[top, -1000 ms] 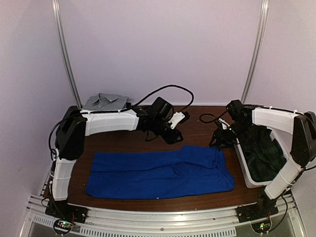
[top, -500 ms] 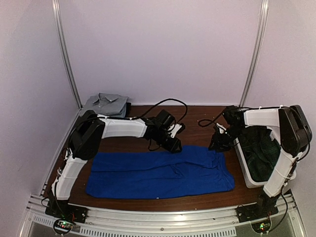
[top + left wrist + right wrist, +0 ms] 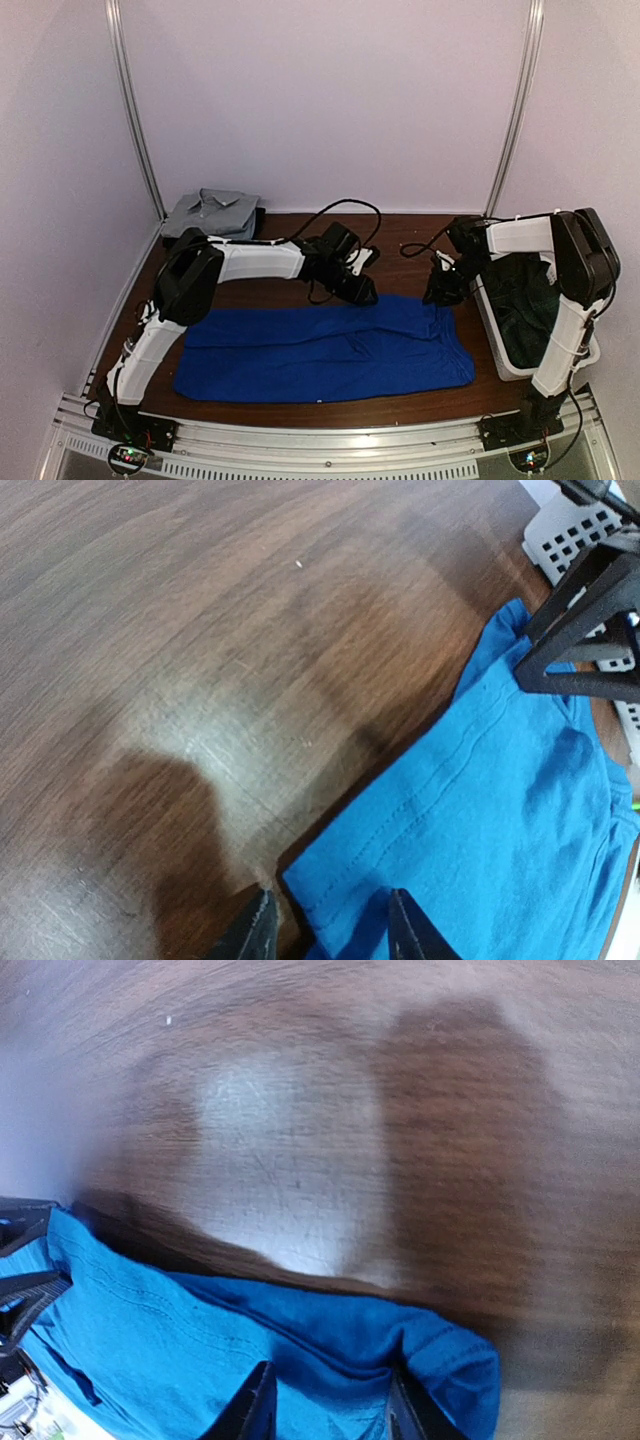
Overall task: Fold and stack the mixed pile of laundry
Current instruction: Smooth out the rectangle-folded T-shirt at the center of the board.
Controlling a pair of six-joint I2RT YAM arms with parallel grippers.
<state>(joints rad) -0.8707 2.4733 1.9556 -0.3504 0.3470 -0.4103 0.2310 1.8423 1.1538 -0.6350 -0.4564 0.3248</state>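
Both grippers have dropped onto the far hem of the royal-blue piece (image 3: 320,350) since a second ago; a folded light grey shirt (image 3: 212,210) sits well beyond its far left corner; the blue cloth lies spread but creased on the wood-grain table (image 3: 400,250), long axis running left to right; the left gripper (image 3: 330,930) straddles its stitched hem, fingers parted; the right gripper (image 3: 325,1405) is parted over its far right corner; just right of it, a crumpled dark green-black piece (image 3: 525,300) fills a white latticed bin (image 3: 497,350).
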